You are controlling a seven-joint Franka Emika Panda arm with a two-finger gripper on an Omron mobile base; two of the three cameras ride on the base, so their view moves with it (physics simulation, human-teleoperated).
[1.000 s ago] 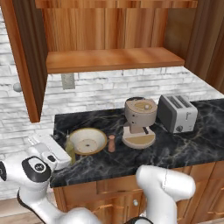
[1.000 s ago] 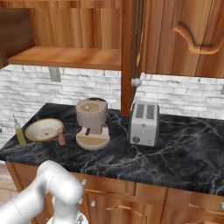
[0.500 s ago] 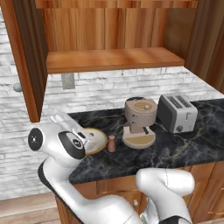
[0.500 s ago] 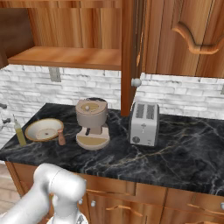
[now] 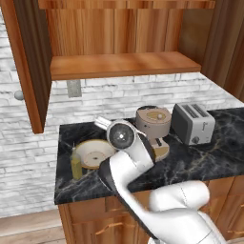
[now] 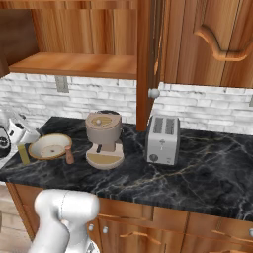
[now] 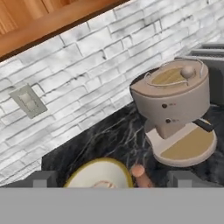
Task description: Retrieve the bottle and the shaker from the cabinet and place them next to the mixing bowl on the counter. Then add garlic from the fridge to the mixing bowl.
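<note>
Bottle [image 6: 23,153] and shaker [image 6: 69,155] stand beside bowl [image 6: 49,146] on bench [image 6: 197,168]; tool [image 7: 113,179] released, empty. Garlic step remains.

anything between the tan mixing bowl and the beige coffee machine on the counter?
Yes: the small brown shaker stands between the tan mixing bowl and the beige coffee machine, clearest in the right base view.

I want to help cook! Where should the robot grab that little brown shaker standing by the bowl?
Probably around the shaker's narrow middle, coming down from above. It stands upright and slim, so open fingers could fit either side. The mixing bowl sits close on one side and the coffee machine on the other, so a sideways approach looks crowded.
</note>
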